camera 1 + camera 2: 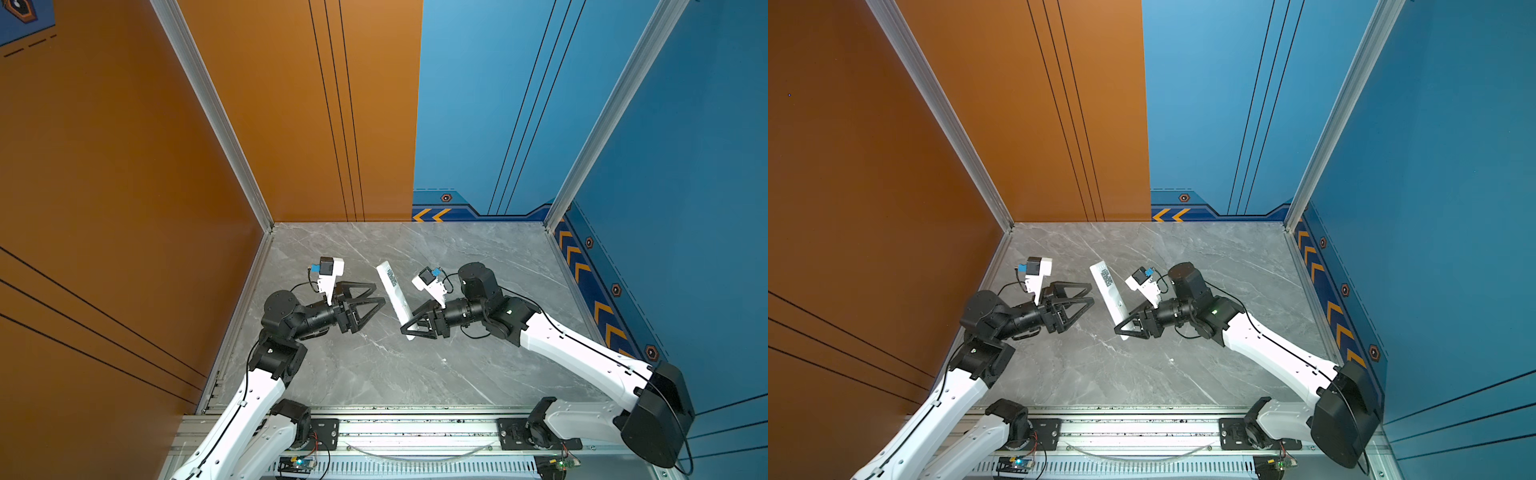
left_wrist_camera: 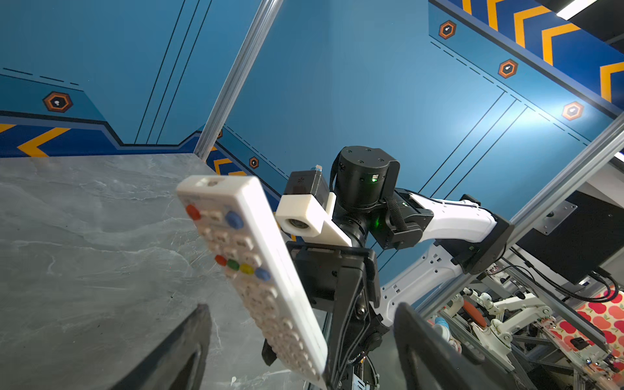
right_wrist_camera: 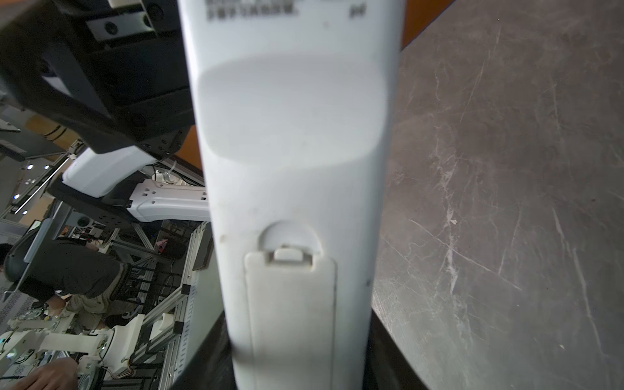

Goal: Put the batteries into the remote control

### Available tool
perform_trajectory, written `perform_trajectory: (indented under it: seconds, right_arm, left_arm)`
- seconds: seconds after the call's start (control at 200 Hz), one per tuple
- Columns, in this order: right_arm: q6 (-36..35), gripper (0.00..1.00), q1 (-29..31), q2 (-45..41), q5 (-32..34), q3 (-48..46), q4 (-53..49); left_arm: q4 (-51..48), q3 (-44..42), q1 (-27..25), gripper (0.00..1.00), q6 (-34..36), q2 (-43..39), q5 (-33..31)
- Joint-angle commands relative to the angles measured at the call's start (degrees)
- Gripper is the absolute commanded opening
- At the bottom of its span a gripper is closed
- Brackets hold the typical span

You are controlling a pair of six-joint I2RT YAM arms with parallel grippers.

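The white remote control is held off the grey table at a slant. My right gripper is shut on its near end. The right wrist view shows the remote's plain back with its small cover plate fitted in place, and my right gripper clamps both long edges. My left gripper stands open just left of the remote, apart from it. The left wrist view shows the remote's button face ahead of my open left gripper. The batteries are out of view.
The grey marble tabletop is closed in by an orange wall on the left and a half-orange, half-blue wall behind and a blue wall on the right. An aluminium rail carrying both arm bases runs along the front edge.
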Motion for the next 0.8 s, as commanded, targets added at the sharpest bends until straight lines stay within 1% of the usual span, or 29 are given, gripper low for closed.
perform_trajectory:
  seconds: [0.0, 0.175, 0.365, 0.386, 0.421, 0.591, 0.796]
  right_arm:
    - [2.79, 0.11, -0.36, -2.40, -5.11, -0.97, 7.09]
    - [3.57, 0.12, -0.21, -3.77, -7.19, -1.23, 9.02]
    - [6.65, 0.12, 0.33, -4.86, -9.09, -2.81, 14.65]
    - [6.71, 0.12, 0.51, -4.96, -9.13, -2.87, 14.79]
    - [6.62, 0.12, 0.60, -5.05, -9.29, -3.00, 14.97]
    - [7.15, 0.12, 1.16, -5.19, -10.16, -3.27, 16.34]
    - [7.50, 0.12, 1.87, -5.30, -10.42, -3.45, 17.32]
  left_arm:
    - [6.15, -0.57, -1.61, 0.85, -1.09, 0.06, 1.92]
    - [7.45, 0.70, -3.97, 0.85, -0.89, 1.12, 2.02]
    - [8.30, 2.06, -6.31, 0.85, -0.57, 2.67, 1.50]
    - [8.37, 2.31, -6.54, 0.89, -0.54, 2.77, 1.33]
    - [8.41, 2.49, -7.01, 0.91, -0.45, 3.04, 1.04]
    - [8.46, 3.83, -9.46, 0.92, -0.05, 3.86, -0.30]
    - [8.46, 4.43, -11.04, 0.92, 0.47, 4.07, -1.45]
